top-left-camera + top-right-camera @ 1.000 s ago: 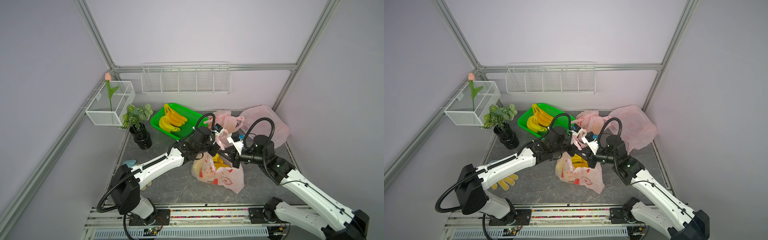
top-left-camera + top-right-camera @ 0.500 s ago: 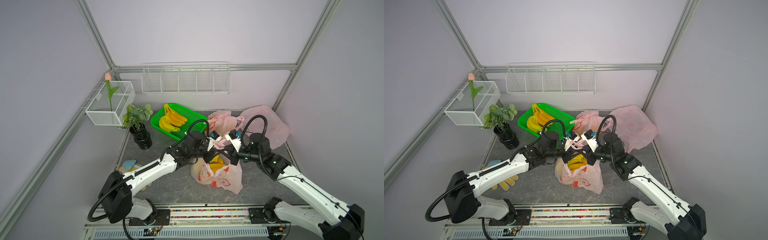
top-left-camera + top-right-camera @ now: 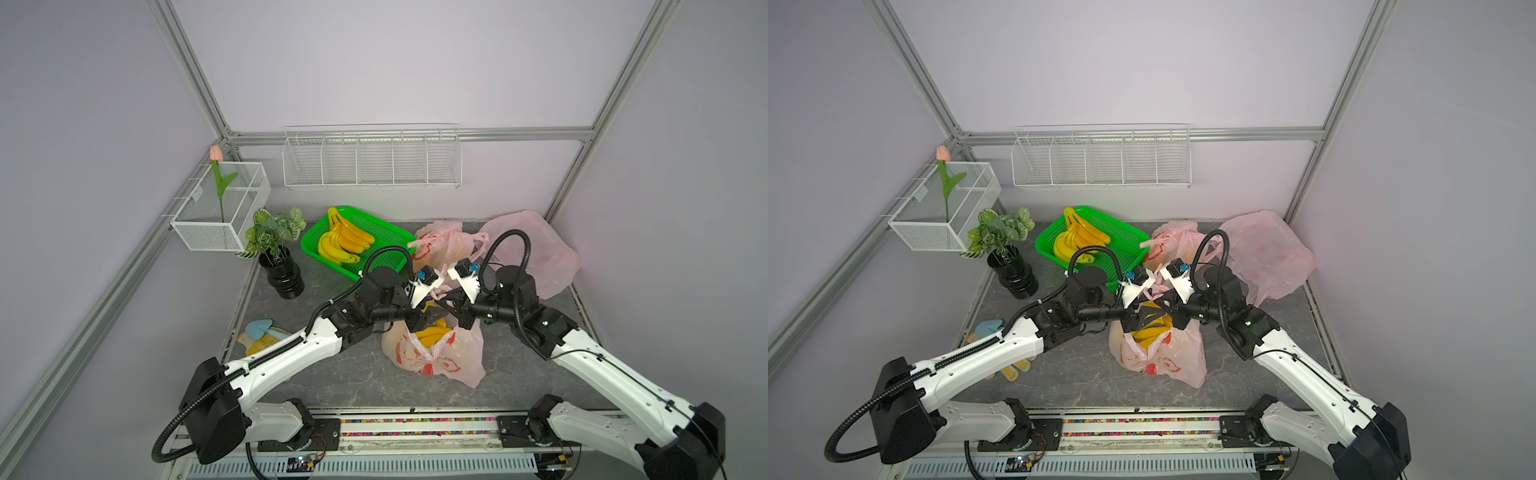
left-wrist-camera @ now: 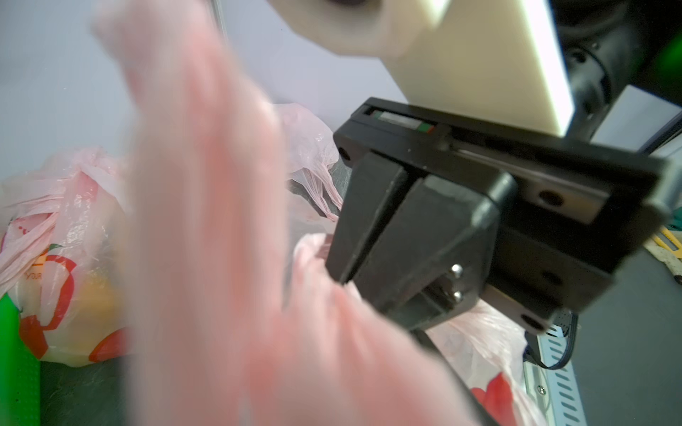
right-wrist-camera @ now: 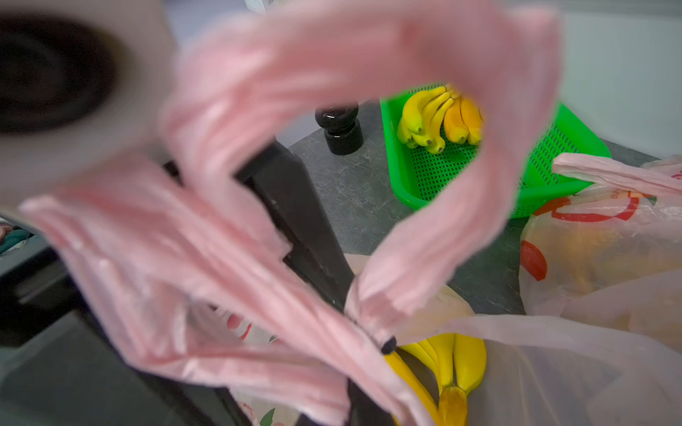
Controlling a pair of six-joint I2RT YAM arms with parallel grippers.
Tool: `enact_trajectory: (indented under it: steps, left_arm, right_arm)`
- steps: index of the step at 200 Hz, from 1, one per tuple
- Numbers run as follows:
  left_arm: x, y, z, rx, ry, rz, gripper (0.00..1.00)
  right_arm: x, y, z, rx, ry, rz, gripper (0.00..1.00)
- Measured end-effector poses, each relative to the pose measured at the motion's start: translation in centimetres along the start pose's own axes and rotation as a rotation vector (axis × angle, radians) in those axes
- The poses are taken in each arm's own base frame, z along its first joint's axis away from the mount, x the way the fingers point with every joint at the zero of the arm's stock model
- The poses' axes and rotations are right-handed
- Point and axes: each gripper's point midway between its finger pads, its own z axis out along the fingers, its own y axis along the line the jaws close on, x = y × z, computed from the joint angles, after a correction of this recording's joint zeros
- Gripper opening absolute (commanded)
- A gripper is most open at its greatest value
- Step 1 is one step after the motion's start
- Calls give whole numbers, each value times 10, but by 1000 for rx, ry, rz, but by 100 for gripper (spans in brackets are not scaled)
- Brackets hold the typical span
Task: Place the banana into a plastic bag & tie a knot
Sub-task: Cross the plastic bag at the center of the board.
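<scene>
Grey marbled desk point(image 3: 332, 374): green basket point(image 3: 384, 232) at back edge, black vase point(image 3: 284, 276) back-left, pink bags point(image 3: 536, 253) in back-right corner, plastic bag point(image 3: 440, 361) at centre, gloves point(image 3: 262, 345) and blue trowel point(image 3: 258, 329) along left edge.

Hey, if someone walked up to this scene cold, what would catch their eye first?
Probably the left arm and right arm meeting mid-table over a pink bag with yellow bananas showing through its open top. Next, the bright green basket behind them holding a bunch, then the other pink bags at the back right.
</scene>
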Motion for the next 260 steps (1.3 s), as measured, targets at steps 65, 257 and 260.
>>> enact_trajectory:
  steps: [65, 257, 260]
  left_arm:
    - [-13, 5, -7, -48, -44, -7, 30]
    - [-13, 17, -14, -83, -43, -66, 28]
    - [-13, 17, -14, -83, -44, -66, 29]
  right_arm:
    - [3, -1, 2, 26, 12, -18, 9]
    - [19, 6, 6, 66, 42, -116, 10]
    - [19, 7, 6, 63, 41, -117, 10]
